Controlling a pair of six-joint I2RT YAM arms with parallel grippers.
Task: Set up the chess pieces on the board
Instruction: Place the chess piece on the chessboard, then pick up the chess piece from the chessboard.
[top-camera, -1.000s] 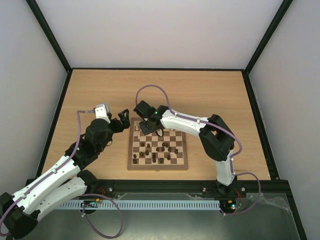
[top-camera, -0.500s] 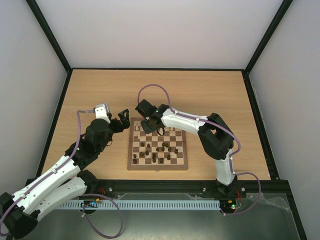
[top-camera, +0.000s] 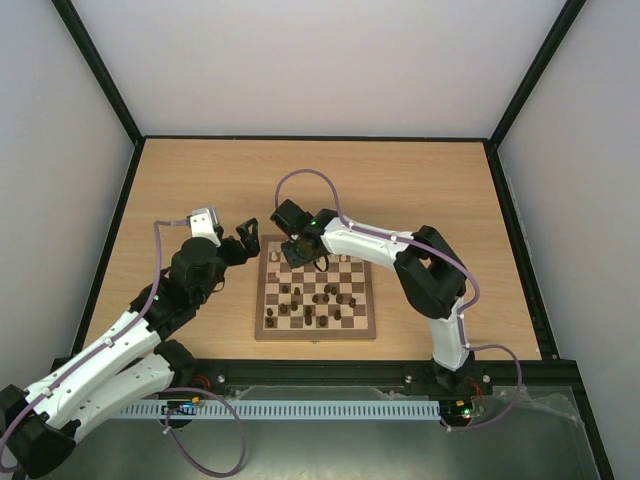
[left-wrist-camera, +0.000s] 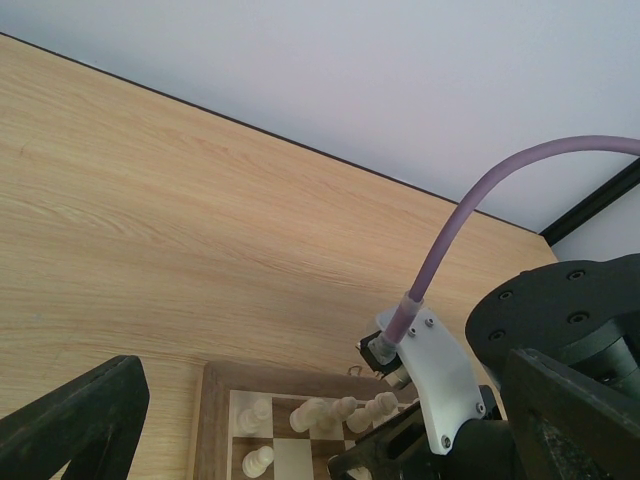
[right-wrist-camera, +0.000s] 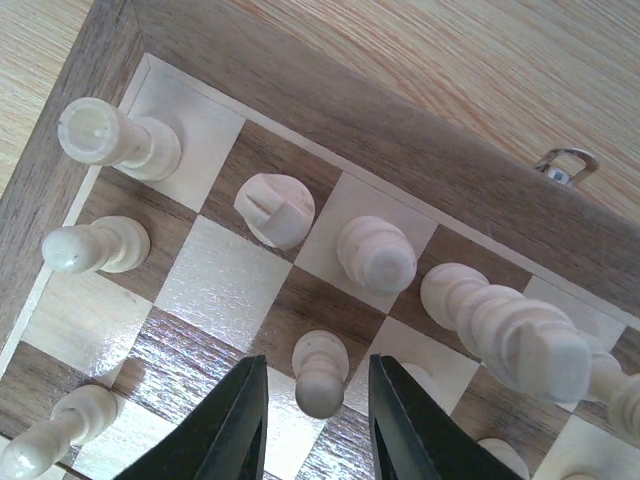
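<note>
The board (top-camera: 262, 300) lies in the middle of the table. Dark brown pieces (top-camera: 318, 298) stand scattered over its middle and near rows. Cream pieces (right-wrist-camera: 377, 254) stand along the far left corner rows. My right gripper (top-camera: 301, 256) hangs over that corner. In the right wrist view it (right-wrist-camera: 318, 412) is open, with its fingers (right-wrist-camera: 238, 425) on either side of a standing cream pawn (right-wrist-camera: 321, 372) and a gap on each side. My left gripper (top-camera: 250, 241) is open and empty just left of the board's far left corner (left-wrist-camera: 213, 395).
A metal clasp (right-wrist-camera: 562, 162) sits on the board's far edge. Bare wooden table (top-camera: 200, 180) surrounds the board, walled by a black frame. The right arm's purple cable (left-wrist-camera: 470, 225) arcs over the far edge.
My right gripper has shifted slightly to the right over the board's far rows. The left arm has not moved.
</note>
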